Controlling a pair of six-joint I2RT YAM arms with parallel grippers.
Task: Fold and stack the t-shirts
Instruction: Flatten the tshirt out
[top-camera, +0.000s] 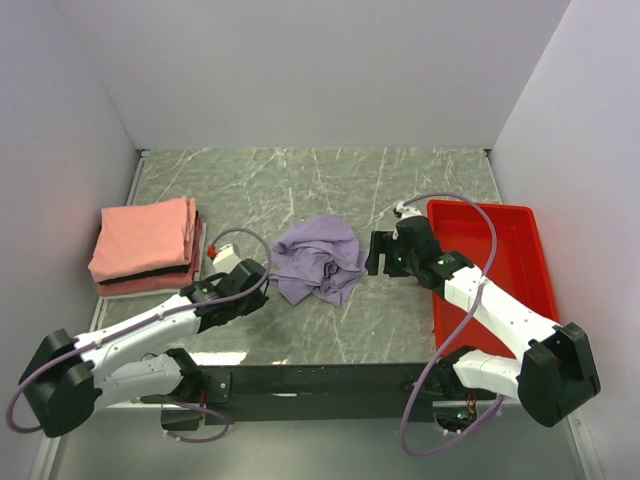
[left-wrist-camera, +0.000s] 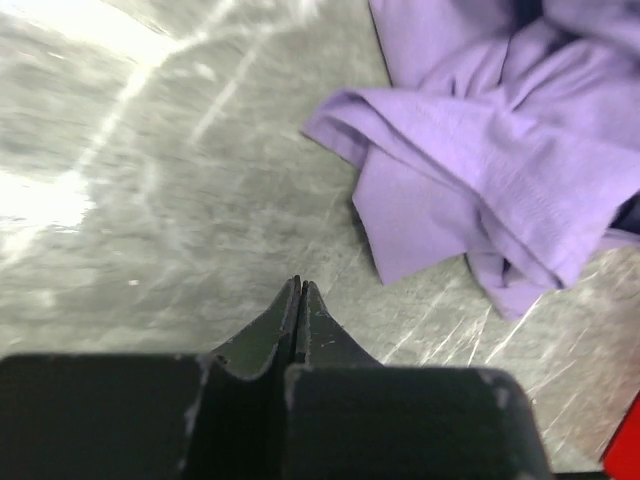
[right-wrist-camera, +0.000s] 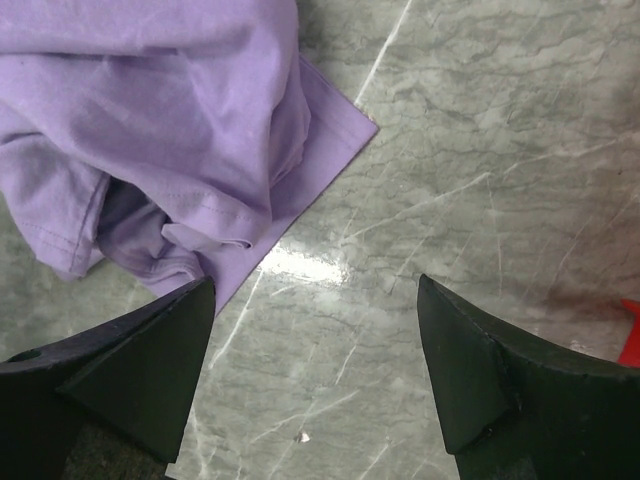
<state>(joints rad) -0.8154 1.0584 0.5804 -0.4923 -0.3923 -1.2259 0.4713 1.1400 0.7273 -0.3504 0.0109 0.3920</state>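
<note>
A crumpled pale lavender t-shirt (top-camera: 318, 258) lies in a heap mid-table; it also shows in the left wrist view (left-wrist-camera: 490, 150) and the right wrist view (right-wrist-camera: 170, 130). A folded salmon-pink shirt (top-camera: 143, 237) sits on a darker red folded shirt (top-camera: 150, 280) at the left. My left gripper (top-camera: 262, 283) is shut and empty just left of the lavender shirt, with its tips (left-wrist-camera: 300, 285) over bare table. My right gripper (top-camera: 378, 254) is open and empty just right of the shirt; one fingertip (right-wrist-camera: 195, 300) is by the shirt's edge.
A red plastic tray (top-camera: 520, 260) stands at the right, partly under my right arm. The marble table (top-camera: 300, 180) has white walls behind and at both sides. A dark bar runs along the near edge by the arm bases.
</note>
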